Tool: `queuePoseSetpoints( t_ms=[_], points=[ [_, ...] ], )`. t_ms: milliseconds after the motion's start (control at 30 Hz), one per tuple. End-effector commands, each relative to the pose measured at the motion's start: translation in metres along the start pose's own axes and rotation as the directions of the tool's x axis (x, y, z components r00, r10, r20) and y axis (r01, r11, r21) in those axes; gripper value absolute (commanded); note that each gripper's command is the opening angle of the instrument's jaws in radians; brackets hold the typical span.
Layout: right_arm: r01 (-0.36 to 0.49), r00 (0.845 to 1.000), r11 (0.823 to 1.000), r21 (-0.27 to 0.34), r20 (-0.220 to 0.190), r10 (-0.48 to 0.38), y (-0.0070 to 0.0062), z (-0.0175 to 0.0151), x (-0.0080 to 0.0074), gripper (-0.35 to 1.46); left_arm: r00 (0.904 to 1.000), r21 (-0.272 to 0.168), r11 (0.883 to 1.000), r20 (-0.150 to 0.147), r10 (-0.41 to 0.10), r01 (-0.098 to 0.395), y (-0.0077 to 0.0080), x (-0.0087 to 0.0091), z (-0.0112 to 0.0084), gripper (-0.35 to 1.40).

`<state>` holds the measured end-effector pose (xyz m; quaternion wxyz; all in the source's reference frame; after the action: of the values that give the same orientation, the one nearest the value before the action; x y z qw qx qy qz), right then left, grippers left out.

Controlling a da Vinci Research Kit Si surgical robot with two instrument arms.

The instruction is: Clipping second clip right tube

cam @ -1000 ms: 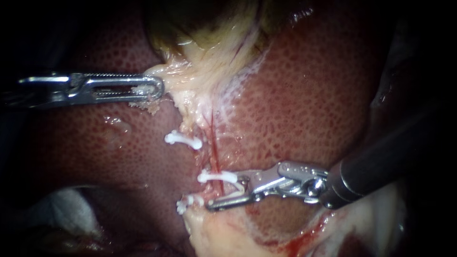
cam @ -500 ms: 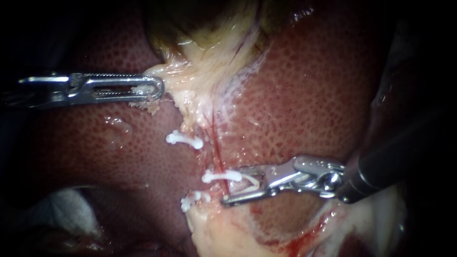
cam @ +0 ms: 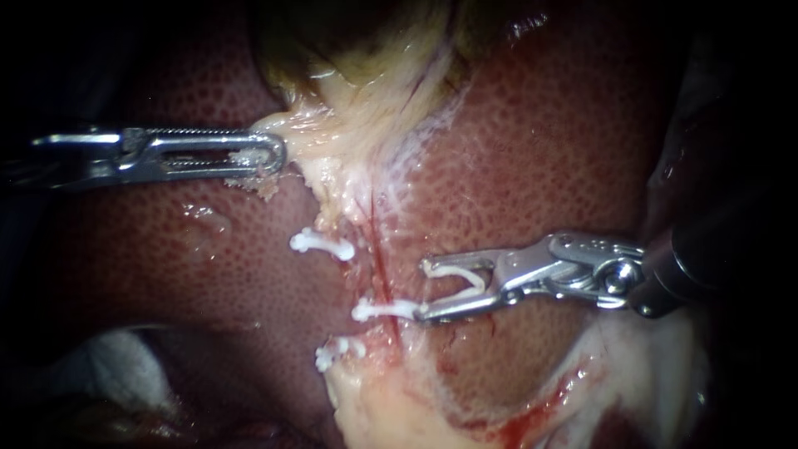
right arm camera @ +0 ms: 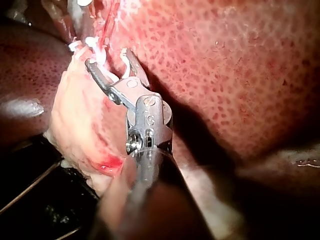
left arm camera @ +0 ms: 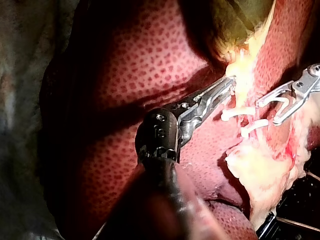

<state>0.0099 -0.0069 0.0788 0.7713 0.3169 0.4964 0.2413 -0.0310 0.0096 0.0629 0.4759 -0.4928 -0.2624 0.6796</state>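
Nearest to the camera lies a lump of pale yellow fatty tissue (cam: 391, 407) with a smear of blood on its right side. Just beyond its upper edge sits a small closed clip of white plastic, the lowest clip (cam: 335, 352). A little farther there is a second closed white clip, the middle clip (cam: 381, 310), which lies across the thin red tube (cam: 378, 262). This tube runs up a pale strip with the dark red mottled liver (cam: 540, 150) on both sides.

The right instrument (cam: 426, 291), a slender silver tool on a dark shaft, has its jaws wide apart. An open white clip (cam: 453, 269) of U shape sits between them and touches both jaws. Its mouth points toward the red tube but stands just beside it, on its right, not around it. The tip of the lower jaw touches the right end of the middle clip.

Farther up and to the left is a third closed clip, the upper clip (cam: 322, 244), beside the tube. Beyond it the left instrument (cam: 278, 150) has its long silver toothed jaws closed on the edge of a pale cream band of tissue (cam: 332, 150). This band goes up to the yellow-green gallbladder (cam: 366, 41), farthest from the camera.
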Motion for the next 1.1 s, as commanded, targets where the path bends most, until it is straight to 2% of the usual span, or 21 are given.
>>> queuePoseSetpoints(
  t_ms=[33, 233, 633, 800, 1100],
  points=[
    [-0.002, 1.0, 1.0, -0.002, 0.0, 0.002, 0.0, 0.0004, 0.0, 0.49, 1.0, -0.001, 1.0, 0.0, 0.0, 0.0, 0.0, 0.0, 0.0, -0.35],
    [-0.005, 1.0, 1.0, -0.012, 0.0, 0.005, -0.0001, 0.0025, 0.0008, 0.49, 1.0, 0.0, 1.0, 0.0, 0.0, 0.0, 0.0, 0.0, 0.0, -0.35],
    [-0.001, 1.0, 0.999, 0.037, 0.013, 0.001, -0.0002, 0.006, 0.0011, 0.49, 1.0, 0.0, 1.0, -0.001, 0.001, -0.001, 0.0001, -0.0001, 0.0001, -0.35],
    [0.009, 1.0, 0.997, 0.078, -0.012, -0.008, -0.001, 0.0071, 0.0013, 0.49, 1.0, 0.001, 1.0, -0.001, 0.001, -0.001, 0.0001, -0.0001, 0.0002, -0.35],
    [-0.04, 0.998, 0.982, 0.187, -0.048, 0.049, -0.0031, 0.0075, 0.0015, 0.49, 1.0, 0.001, 1.0, -0.001, 0.001, -0.001, 0.0001, -0.0001, 0.0002, -0.35]
  ],
)
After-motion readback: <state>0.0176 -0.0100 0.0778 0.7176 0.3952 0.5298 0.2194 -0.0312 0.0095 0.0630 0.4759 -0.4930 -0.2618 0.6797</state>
